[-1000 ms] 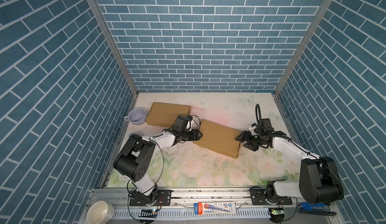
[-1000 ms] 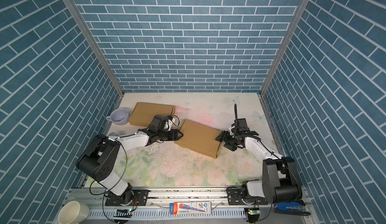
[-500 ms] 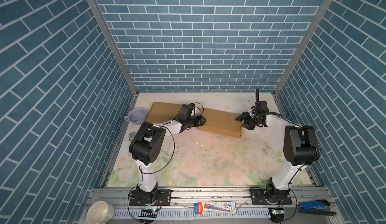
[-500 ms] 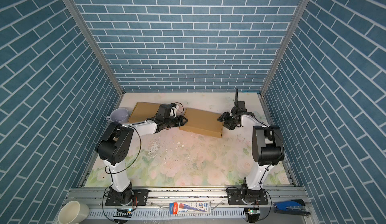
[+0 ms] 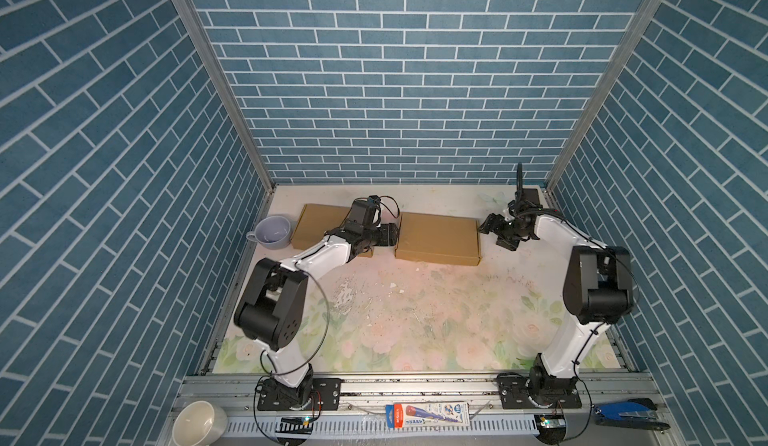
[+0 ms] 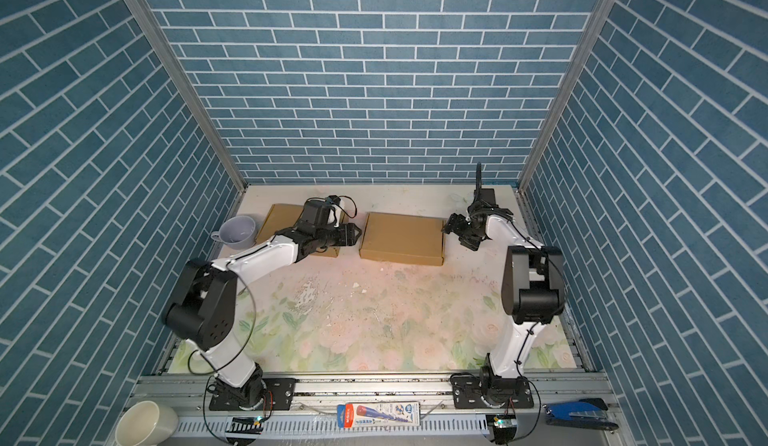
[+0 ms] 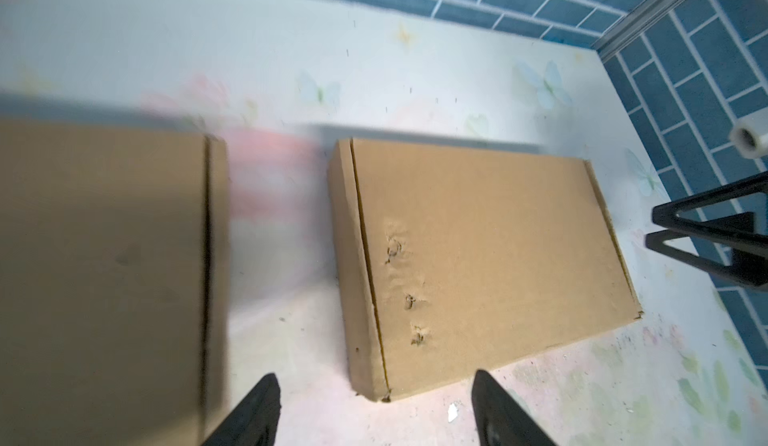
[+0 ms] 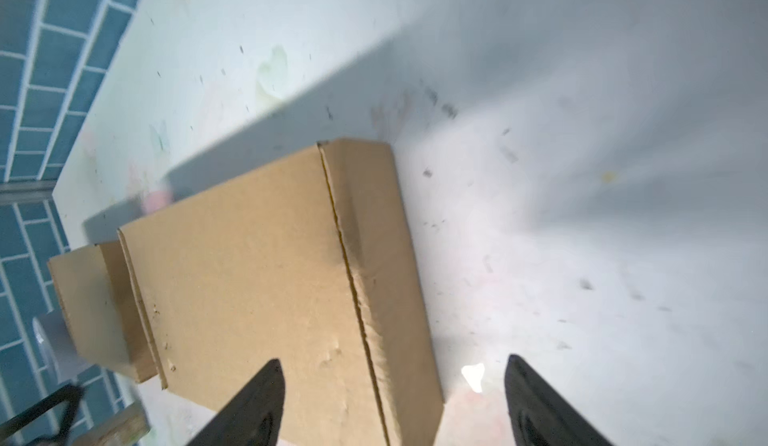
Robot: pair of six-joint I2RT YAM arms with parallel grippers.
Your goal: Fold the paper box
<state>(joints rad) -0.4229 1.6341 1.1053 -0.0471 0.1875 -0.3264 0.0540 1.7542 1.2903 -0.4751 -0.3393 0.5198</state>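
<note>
The paper box [image 5: 436, 238] [image 6: 402, 238] is a flat, closed brown carton lying on the table near the back wall. My left gripper [image 5: 390, 234] [image 6: 353, 234] stands open just off its left end. In the left wrist view the box [image 7: 490, 257] has its near corner between the fingertips of the gripper [image 7: 376, 377], untouched. My right gripper [image 5: 494, 236] [image 6: 459, 235] stands open just off the right end. In the right wrist view the box [image 8: 249, 277] has its short right edge between the spread fingers of that gripper [image 8: 394, 361].
A second flat brown carton [image 5: 324, 223] [image 7: 104, 277] [image 8: 83, 298] lies left of the box, partly under my left arm. A lavender cup [image 5: 272, 232] stands beside it at the left wall. On the front rail are a white cup [image 5: 199, 423], a pen pack [image 5: 428, 415] and a blue stapler [image 5: 627, 419].
The box went from lying slantwise mid-table to the back, square with the wall beside the other carton. Both grippers, close on its ends before, have opened wider and stand off it.
</note>
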